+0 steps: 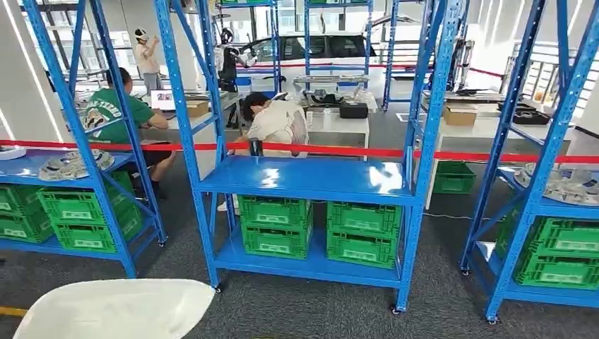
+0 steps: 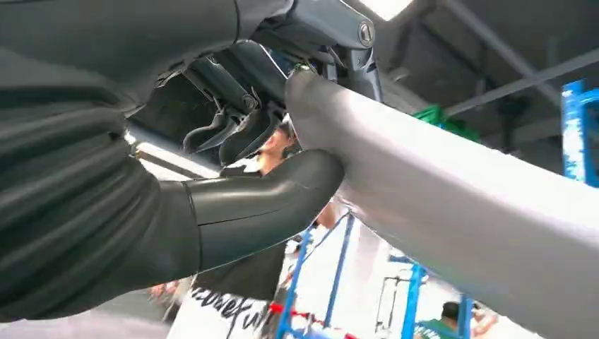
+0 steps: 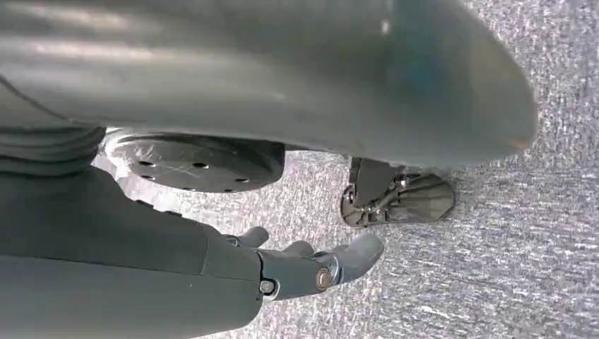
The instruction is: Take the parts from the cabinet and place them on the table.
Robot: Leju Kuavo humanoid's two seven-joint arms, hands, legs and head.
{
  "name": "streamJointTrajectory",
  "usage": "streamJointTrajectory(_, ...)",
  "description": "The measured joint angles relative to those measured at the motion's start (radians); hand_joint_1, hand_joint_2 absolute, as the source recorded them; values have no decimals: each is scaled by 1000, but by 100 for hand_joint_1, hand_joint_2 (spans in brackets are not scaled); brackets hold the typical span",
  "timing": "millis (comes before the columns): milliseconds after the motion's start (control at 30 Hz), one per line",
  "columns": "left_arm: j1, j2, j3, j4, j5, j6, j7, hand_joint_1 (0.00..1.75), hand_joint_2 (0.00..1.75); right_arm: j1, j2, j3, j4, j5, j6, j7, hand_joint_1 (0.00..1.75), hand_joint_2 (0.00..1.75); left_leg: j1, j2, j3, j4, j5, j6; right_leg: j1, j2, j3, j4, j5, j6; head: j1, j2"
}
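A large pale grey curved part (image 1: 113, 307) lies low at the near left in the head view. My left hand (image 2: 233, 169) grips it: the thick thumb presses on one face of the part (image 2: 452, 212) and the darker fingers hook over its edge. My right hand (image 3: 311, 268) hangs over the grey carpet, its fingers loosely apart with nothing in them. More silvery parts lie on the left rack's shelf (image 1: 70, 164) and the right rack's shelf (image 1: 565, 182).
Three blue racks stand ahead; the middle rack (image 1: 311, 176) has a bare blue shelf with green crates (image 1: 275, 226) under it. Red tape (image 1: 318, 150) runs behind. Beyond it, people sit and stand at desks (image 1: 275, 120).
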Motion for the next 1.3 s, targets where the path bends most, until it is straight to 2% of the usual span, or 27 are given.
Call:
streamJointTrajectory(100, 10, 25, -3, 28, 18, 36, -22, 175, 175, 0, 3, 4, 0, 20, 0, -4, 0, 0, 3, -33, -14, -9, 6, 13, 0, -30, 0, 1, 2, 9, 0, 0)
streamJointTrajectory(133, 12, 31, -5, 34, 19, 41, -24, 175, 175, -1, 3, 5, 0, 21, 0, -4, 0, 0, 12, -41, -11, -17, 13, 22, -2, -9, -3, 10, -12, 18, 1, 0)
streamJointTrajectory(167, 10, 36, -5, 38, 21, 43, -26, 175, 175, -1, 3, 5, 0, 23, 0, -5, 0, 0, 12, -50, -15, -17, 17, 27, -6, 29, -16, 43, -35, 22, 0, 0)
streamJointTrajectory(200, 10, 37, -6, 44, 22, 43, -28, 175, 175, -1, 3, 5, 0, 24, 0, -5, 0, 0, 13, -59, -20, -16, 19, 31, -9, 52, -48, 112, -75, 25, 1, 0)
streamJointTrajectory(267, 12, 39, -10, 55, 24, 44, -30, 175, 175, 3, 3, 6, 0, 26, 0, -1, 0, 0, 13, -80, -31, -10, 23, 34, -13, 63, -125, 276, -143, 31, 1, 0)
streamJointTrajectory(300, 12, 39, -14, 62, 26, 45, -32, 175, 175, 4, 3, 6, 0, 22, 0, -1, 0, 0, 13, -94, -37, -6, 25, 32, -15, 63, -146, 319, -148, 33, 1, 0)
streamJointTrajectory(367, 10, 40, -18, 74, 27, 48, -39, 175, 175, 4, 0, 5, 0, 7, 0, 3, 0, 0, 15, -117, -46, 4, 27, 29, -19, 65, -119, 262, -94, 35, 1, 0)
streamJointTrajectory(400, 2, 40, -21, 84, 27, 49, -44, 175, 175, 3, -4, 5, 0, 2, 0, 8, 0, 0, 17, -129, -49, 10, 27, 28, -21, 71, -80, 183, -51, 35, 1, 0)
streamJointTrajectory(433, -16, 40, -31, 99, 29, 48, -48, 175, 175, 3, -8, 5, 0, -8, 0, 15, 0, 0, 19, -144, -54, 17, 28, 24, -26, 92, -29, 86, -7, 36, 1, 0)
streamJointTrajectory(467, -38, 39, -42, 114, 29, 39, -50, 175, 175, 2, -13, 3, 0, -19, 0, 19, 0, 0, 19, -157, -62, 23, 30, 17, -32, 142, -10, 41, -23, 37, 0, 0)
streamJointTrajectory(600, -94, 31, -90, 164, 15, 10, -39, 175, 175, 0, -21, -16, 0, -41, -4, 17, 0, 0, 25, -199, -80, 17, 50, -18, -20, 108, -17, 34, -6, 18, 0, 0)
streamJointTrajectory(633, -103, 27, -101, 171, 8, 10, -39, 175, 175, -1, -21, -16, 0, -31, -12, 19, 0, 0, 26, -198, -88, 21, 50, -21, -28, 94, -18, 22, 3, 6, 0, 0)
streamJointTrajectory(667, -117, 21, -111, 182, 5, 10, -39, 175, 175, -3, -21, -16, 0, -23, -21, 23, 0, 0, 21, -136, -96, 39, 33, -20, -26, 86, -18, 19, 8, 1, -1, 0)
streamJointTrajectory(700, -138, 16, -130, 193, -2, 8, -41, 175, 175, -4, -21, -15, 0, -23, -24, 23, 0, 0, 21, -92, -116, 89, -5, -25, -24, 74, -21, 17, 12, -3, -4, 0)
streamJointTrajectory(767, -166, -1, -161, 220, -8, 8, -37, 175, 175, 0, -21, -15, 0, -32, -23, 21, 0, 0, 25, -77, -169, 227, -79, -31, -20, 47, -28, 18, 14, -6, -5, 0)
streamJointTrajectory(800, -180, -10, -174, 233, -9, 7, -30, 175, 175, 3, -21, -16, 0, -42, -23, 18, 0, 0, 25, -76, -185, 276, -97, -33, -19, 31, -31, 18, 15, -6, -5, 0)
streamJointTrajectory(833, -191, -19, -191, 250, -11, 2, -17, 175, 175, 5, -21, -19, 0, -52, -24, 15, 0, 0, 25, -75, -180, 285, -90, -34, -18, 14, -35, 20, 16, -6, -5, 0)
streamJointTrajectory(900, -192, -28, -200, 261, -13, -2, 0, 175, 175, 5, -21, -24, 0, -61, -24, 12, 0, 0, 25, -67, -117, 191, -36, -32, -17, -6, -39, 23, 16, -6, -5, 0)
streamJointTrajectory(933, -195, -31, -203, 266, -13, -2, 3, 175, 175, 5, -21, -25, 0, -64, -24, 10, 0, 0, 25, -46, -58, 94, 4, -29, -17, -18, -39, 26, 16, -5, -4, 0)
streamJointTrajectory(967, -201, -33, -206, 269, -13, -2, 4, 175, 175, 5, -21, -25, 0, -64, -24, 10, 0, 0, 20, 3, -27, 27, 1, -24, -15, -29, -38, 27, 15, -3, -4, 0)
streamJointTrajectory(1000, -207, -37, -209, 273, -13, -2, 5, 175, 175, 6, -21, -27, 0, -64, -24, 8, 0, 0, 4, 30, -24, 10, -4, -11, -7, -39, -39, 30, 14, 4, -5, 0)
streamJointTrajectory(1033, -208, -40, -213, 274, -13, -2, 7, 175, 175, 6, -21, -29, 0, -64, -24, 7, 0, 0, 6, 10, -20, 13, 1, 1, -9, -45, -40, 27, 17, 10, -4, 0)
streamJointTrajectory(1067, -207, -40, -215, 276, -13, -2, 8, 175, 175, 5, -21, -31, 0, -64, -24, 6, 0, 0, 4, -2, -35, 12, 3, 6, -9, -58, -39, 27, 17, 14, -4, 0)
streamJointTrajectory(1167, -206, -42, -217, 278, -14, 3, 10, 175, 175, 2, -20, -31, -1, -50, -24, 6, 0, 0, 5, -27, -29, 2, 13, 20, -8, -82, -35, 25, 15, 25, -4, 0)
streamJointTrajectory(1200, -203, -46, -218, 277, -14, 11, 11, 175, 175, 0, -20, -31, -1, -31, -24, 12, 0, 0, 10, -39, -25, -4, 19, 24, -16, -37, -38, 44, 2, 33, -4, 0)
streamJointTrajectory(1233, -202, -49, -218, 276, -15, 22, 13, 175, 175, 0, -20, -26, -1, -18, -24, 14, 0, 0, 13, -50, -29, -4, 22, 30, -17, 14, -59, 91, -33, 37, -3, 0)
streamJointTrajectory(1300, -178, -52, -218, 268, -16, 38, 18, 175, 175, 3, -20, -14, -1, -6, -23, 8, 0, 0, 14, -74, -34, -3, 27, 36, -21, 56, -125, 238, -108, 40, -2, 0)
